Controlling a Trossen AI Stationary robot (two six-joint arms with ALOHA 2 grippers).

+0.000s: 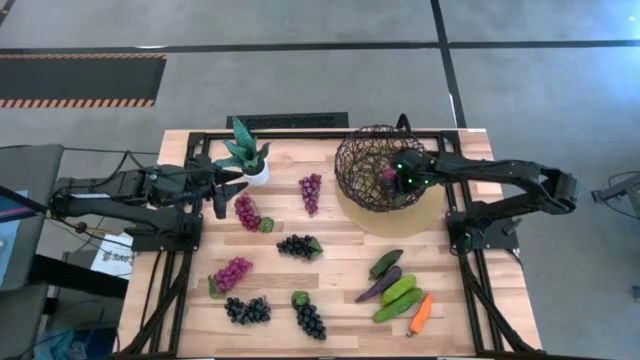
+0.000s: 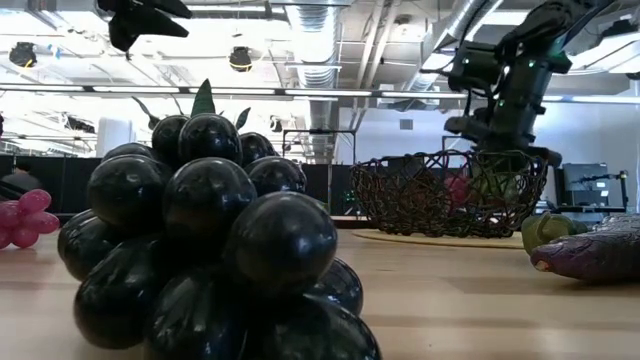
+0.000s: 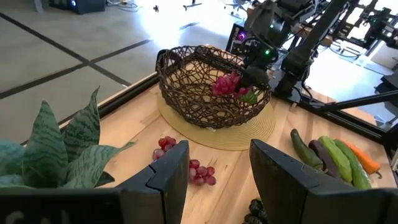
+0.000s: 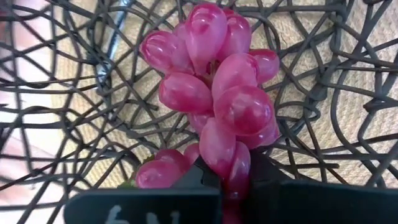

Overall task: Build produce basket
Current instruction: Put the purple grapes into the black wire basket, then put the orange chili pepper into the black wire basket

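A: While the right arm reaches over the basket (image 1: 375, 168), what's the right gripper (image 4: 226, 180) got?
B: Fingers clamped on a magenta grape bunch (image 4: 214, 93), held inside the bowl; wire weave all around it in the right wrist view. Bunch hangs just above the weave; can't tell if it touches the bottom.
A: Basket location?
B: Far right part of the table (image 1: 200, 300), sitting on the flat tan disc (image 1: 420, 218).
A: Left side?
B: Left gripper (image 3: 214, 177) hovers near the potted plant (image 1: 244, 152), fingers apart, nothing btwn them. A purple grape bunch (image 3: 183, 158) lies on the wood ahead of it, between it and the basket.
A: Rest of the produce?
B: Spread on the tabletop, approx. mid to near edge: another magenta bunch (image 1: 232, 273), black bunches (image 1: 297, 245), (image 1: 247, 310) and (image 1: 308, 318). Near the right corner, well apart from the basket: cucumbers (image 1: 398, 297), the eggplant (image 1: 378, 285), the carrot (image 1: 421, 314), lying side by side.
A: Low view?
B: One black bunch fills the foreground; basket farther back w/ the right arm coming down into it.
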